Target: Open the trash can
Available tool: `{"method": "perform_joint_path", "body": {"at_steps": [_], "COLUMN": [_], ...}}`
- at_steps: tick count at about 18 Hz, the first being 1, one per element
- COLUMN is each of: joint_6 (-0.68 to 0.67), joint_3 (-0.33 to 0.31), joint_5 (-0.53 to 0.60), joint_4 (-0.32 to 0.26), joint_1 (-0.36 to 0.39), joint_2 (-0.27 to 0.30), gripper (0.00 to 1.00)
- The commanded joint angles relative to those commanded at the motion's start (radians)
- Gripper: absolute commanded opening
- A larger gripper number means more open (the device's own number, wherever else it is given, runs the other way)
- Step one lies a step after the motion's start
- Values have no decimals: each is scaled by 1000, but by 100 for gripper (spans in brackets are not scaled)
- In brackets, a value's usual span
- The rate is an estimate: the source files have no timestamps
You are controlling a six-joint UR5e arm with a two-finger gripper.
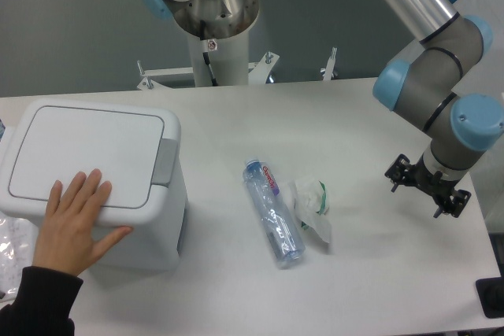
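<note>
Resting at the tabletop's (370, 123) left, the trash can (94, 186) stays lidded under a hand (75, 222). Gripper (429, 186) far right, fingers' spread unclear; approaching risks striking hand or bottle (273, 212).

The boxy white trash can (98, 182) (lid shut flat) stands at the table's left.

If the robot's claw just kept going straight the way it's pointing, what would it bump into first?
The gripper seems to point downward, so it would probably meet the bare white table first. The bottle and trash can lie off to the side. Depth is hard to judge.
</note>
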Motion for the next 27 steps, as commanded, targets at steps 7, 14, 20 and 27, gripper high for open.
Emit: {"method": "perform_joint_path", "body": {"at_steps": [7,14,20,27], "joint_6": [2,-27,-351,-526], "joint_3": [3,15,6,-46], "joint_5": [0,-82,-363,-598], "joint_4": [0,2,18,44], "joint_1": [-3,-25,-40,-66], "joint_2": [6,41,97,205], "gripper": [100,100,100,100]}}
